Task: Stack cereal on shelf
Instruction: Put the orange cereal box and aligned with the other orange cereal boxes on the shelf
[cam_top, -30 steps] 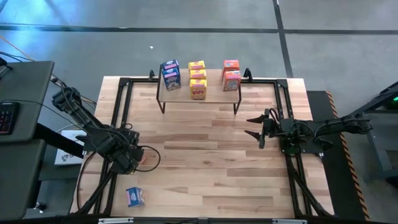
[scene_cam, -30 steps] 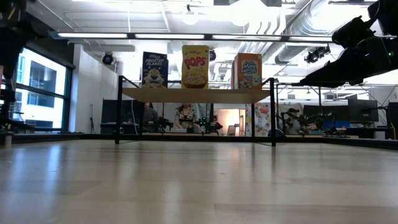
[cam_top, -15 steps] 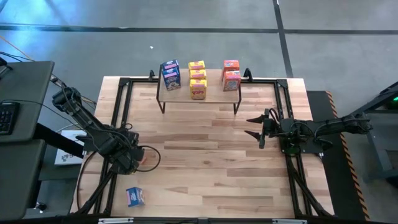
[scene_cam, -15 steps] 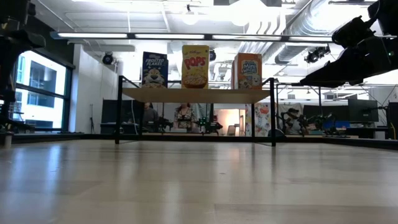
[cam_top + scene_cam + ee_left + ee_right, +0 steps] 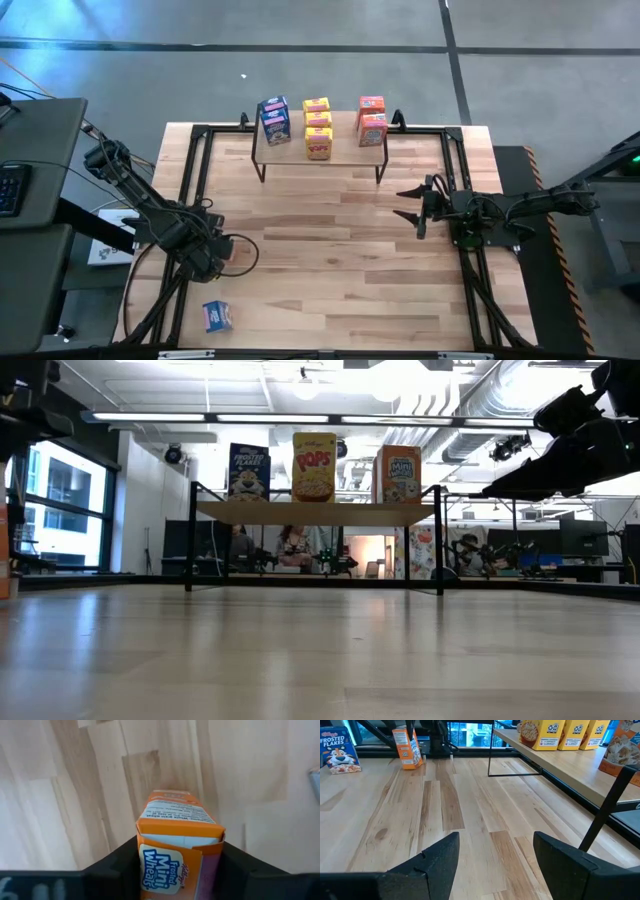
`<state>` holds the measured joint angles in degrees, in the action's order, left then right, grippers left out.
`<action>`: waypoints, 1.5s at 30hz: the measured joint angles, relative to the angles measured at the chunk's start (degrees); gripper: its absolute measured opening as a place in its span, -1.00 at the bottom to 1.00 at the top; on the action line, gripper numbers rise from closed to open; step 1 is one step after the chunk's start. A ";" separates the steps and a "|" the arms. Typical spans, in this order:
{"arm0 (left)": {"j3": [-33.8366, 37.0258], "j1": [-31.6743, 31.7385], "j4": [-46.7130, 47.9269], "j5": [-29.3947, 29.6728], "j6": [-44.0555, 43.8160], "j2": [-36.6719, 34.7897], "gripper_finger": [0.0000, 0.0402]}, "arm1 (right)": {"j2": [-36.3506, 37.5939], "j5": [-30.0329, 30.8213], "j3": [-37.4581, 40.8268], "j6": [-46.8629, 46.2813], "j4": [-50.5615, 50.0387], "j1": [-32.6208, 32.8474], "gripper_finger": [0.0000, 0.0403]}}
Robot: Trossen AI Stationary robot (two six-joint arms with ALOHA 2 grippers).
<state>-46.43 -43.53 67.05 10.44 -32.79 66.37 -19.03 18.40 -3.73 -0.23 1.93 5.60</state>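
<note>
My left gripper (image 5: 220,254) is near the table's left edge, pointing down and shut on an orange cereal box (image 5: 176,851). In the right wrist view this orange box (image 5: 407,747) stands on the table. A blue cereal box (image 5: 217,316) stands on its base near the front left corner. The shelf (image 5: 345,142) stands at the far edge and carries blue (image 5: 275,120), yellow (image 5: 318,125) and orange (image 5: 372,120) boxes on its wooden top. At the right side, my right gripper (image 5: 410,204) is open above the table with nothing between its fingers. My left gripper pinches the orange box between its two fingers (image 5: 115,870), which lie against two opposite sides (image 5: 145,870) at its upper end. The fingers come from above, pointing down. The box stands nearly upright below them, with its lower end (image 5: 413,766) on the table.
A black metal frame (image 5: 195,170) runs along the table's left, right and far edges. The shelf's thin black legs (image 5: 190,540) stand on the table, with open space under its top. Bare wood (image 5: 330,250) lies between the two arms.
The orange box has come into the low view: a tall orange strip now shows at that picture's left edge, where it did not show a second ago. My right arm has kept still.
</note>
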 joint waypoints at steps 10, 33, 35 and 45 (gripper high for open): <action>0.00 0.00 -5.36 0.36 -0.35 0.00 -0.27 | -0.01 -0.74 0.00 -2.78 0.00 0.01 0.23; 0.00 12.15 -24.16 2.38 3.85 0.00 -0.29 | -0.02 -1.03 0.00 -19.19 0.23 0.00 0.23; 0.00 13.38 -26.41 2.38 5.14 0.00 -0.29 | -0.02 -1.03 -0.02 -18.95 1.65 0.01 0.23; 0.00 19.23 -37.63 2.40 13.87 0.00 -0.29 | 0.00 -3.77 -0.04 -15.78 2.62 0.01 0.23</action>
<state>-46.44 -24.30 29.42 12.84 -18.92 66.37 -19.03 14.63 -3.77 -16.01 4.56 5.61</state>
